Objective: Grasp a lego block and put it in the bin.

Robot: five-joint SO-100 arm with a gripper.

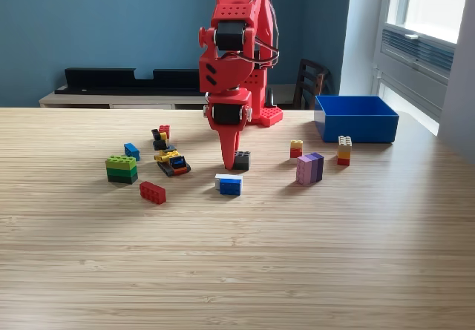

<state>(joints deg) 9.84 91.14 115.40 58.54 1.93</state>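
We see pincer [231,164] tip-down on table [297,256], touching dark block [241,160]; spread or pinching, we cannot tell. Bin [355,118] well right of block, awaiting drop.

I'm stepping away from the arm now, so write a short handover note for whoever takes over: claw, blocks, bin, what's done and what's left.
Claw: pointing down at the table, tips right beside the black block; whether it is open or gripping cannot be told from this view.
Bin: blue, at the exterior view's far right; no block visible inside, though its floor is mostly hidden.
Blocks: all on the table, including the white and blue block, red block, green stack and purple block.
Done: nothing visibly binned.
Left: grasp a block, carry it to the bin, release.
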